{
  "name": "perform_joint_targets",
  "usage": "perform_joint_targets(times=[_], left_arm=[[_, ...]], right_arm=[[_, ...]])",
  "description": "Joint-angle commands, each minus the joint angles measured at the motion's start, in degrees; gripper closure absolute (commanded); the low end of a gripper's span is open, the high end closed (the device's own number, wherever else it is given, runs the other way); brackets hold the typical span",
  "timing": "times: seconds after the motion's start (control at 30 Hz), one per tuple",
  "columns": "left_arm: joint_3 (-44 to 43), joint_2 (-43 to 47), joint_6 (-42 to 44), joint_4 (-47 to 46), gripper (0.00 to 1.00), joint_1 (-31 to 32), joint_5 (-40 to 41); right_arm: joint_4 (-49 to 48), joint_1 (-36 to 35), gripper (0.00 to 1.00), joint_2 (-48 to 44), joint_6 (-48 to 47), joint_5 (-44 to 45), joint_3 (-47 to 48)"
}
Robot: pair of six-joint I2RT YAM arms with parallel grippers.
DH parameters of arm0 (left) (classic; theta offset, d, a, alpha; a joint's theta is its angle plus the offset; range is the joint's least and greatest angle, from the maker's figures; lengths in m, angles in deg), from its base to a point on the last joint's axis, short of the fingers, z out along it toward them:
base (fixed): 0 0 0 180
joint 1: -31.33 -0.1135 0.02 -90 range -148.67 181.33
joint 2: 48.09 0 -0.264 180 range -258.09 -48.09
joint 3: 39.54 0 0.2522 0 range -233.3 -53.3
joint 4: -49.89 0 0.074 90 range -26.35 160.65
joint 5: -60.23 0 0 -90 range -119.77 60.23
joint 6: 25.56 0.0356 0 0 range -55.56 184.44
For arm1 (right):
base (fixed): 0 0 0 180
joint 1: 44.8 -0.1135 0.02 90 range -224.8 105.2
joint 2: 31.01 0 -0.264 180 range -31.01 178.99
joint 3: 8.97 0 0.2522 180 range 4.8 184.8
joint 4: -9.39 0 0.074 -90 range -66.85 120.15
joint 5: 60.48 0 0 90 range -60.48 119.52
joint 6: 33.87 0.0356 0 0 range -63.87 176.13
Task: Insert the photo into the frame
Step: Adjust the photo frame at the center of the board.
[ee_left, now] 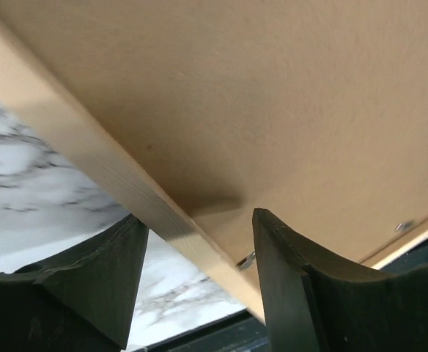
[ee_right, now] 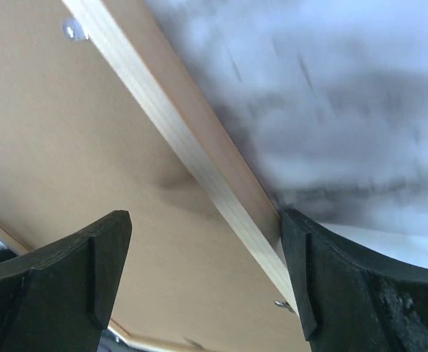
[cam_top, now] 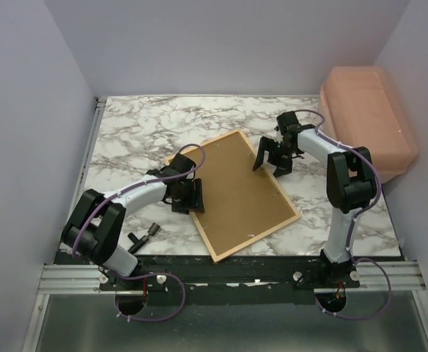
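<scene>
1. The photo does not show in any view. A stiff brown backing board (cam_top: 232, 194) covers the whole inside of the frame, so what lies beneath it is hidden.
2. One large rectangular frame (cam_top: 259, 238) of thin light-coloured wood lies back-up and flat on the white-and-grey marbled table (cam_top: 141, 132). It is set at a slant, between the two arms.
3. The left gripper (cam_top: 188, 196) sits at the frame's left long rail. In the left wrist view its jaws stand wide apart and hold nothing; one finger is over the table and the other over the board, with the rail between them.
4. The right gripper (cam_top: 272, 163) sits at the frame's far right rail. Its jaws are likewise spread wide across the rail and grip nothing. The table on the far side is blurred in the right wrist view.
5. Small metal tabs (ee_right: 71, 29) show at the board's edge, two in the left wrist view and three in the right; both views cut off the rest of the frame.
6. One small black object (cam_top: 144, 233) lies on the table near the left arm, too small to identify.
7. One translucent pink plastic bin (cam_top: 368, 117) stands at the table's far right.
</scene>
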Motion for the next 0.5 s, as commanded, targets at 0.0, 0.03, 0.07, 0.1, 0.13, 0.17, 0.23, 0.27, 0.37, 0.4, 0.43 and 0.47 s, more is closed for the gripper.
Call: perform_joint_targets(times=[0.0, 0.03, 0.07, 0.1, 0.13, 0.17, 0.23, 0.27, 0.37, 0.4, 0.43, 0.47], left_arm=[[0.3, 0.5, -6.0, -1.6, 0.42, 6.0, -8.3], [-0.1, 0.6, -6.8, -1.7, 0.42, 6.9, -8.5], [-0.6, 0.5, -7.1, -1.7, 0.41, 8.0, -8.7], [-1.0, 0.3, -7.5, -1.6, 0.41, 9.0, -8.7], [-1.2, 0.3, -7.7, -1.5, 0.39, 10.1, -8.3], [-1.2, 0.4, -8.0, -1.2, 0.38, 11.0, -7.9], [-0.3, 0.9, -8.8, -1.0, 0.35, 11.8, -7.9], [0.6, 1.3, -9.1, -1.1, 0.33, 11.8, -8.1], [2.6, 3.3, -9.4, -0.2, 0.29, 11.9, -7.2], [3.0, 4.3, -9.2, 0.4, 0.28, 11.8, -6.9], [3.3, 5.1, -9.0, 1.0, 0.27, 11.8, -6.6], [3.6, 6.2, -8.9, 1.6, 0.27, 11.8, -6.6]], right_arm=[[-2.8, -3.6, 0.11, 7.0, 0.6, -4.5, 11.0], [-2.1, -4.0, 0.11, 8.5, 0.4, -3.6, 13.0], [-1.2, -4.3, 0.11, 9.7, 0.0, -2.3, 15.2], [-0.3, -4.4, 0.11, 10.8, -0.3, 0.0, 16.8], [0.9, -4.3, 0.11, 11.4, -0.4, 2.9, 18.6], [1.6, -4.4, 0.1, 11.6, -0.6, 7.2, 19.5], [3.1, -4.3, 0.05, 11.4, -0.6, 15.3, 20.7], [3.6, -4.3, 0.03, 11.1, -0.7, 17.6, 20.8], [4.8, -4.1, 0.0, 9.2, -0.8, 23.0, 20.3], [4.9, -4.0, 0.0, 7.9, -0.7, 23.3, 19.8], [4.9, -4.0, 0.0, 6.8, -0.4, 23.1, 19.0], [4.9, -3.9, 0.0, 5.1, -0.2, 22.4, 18.1]])
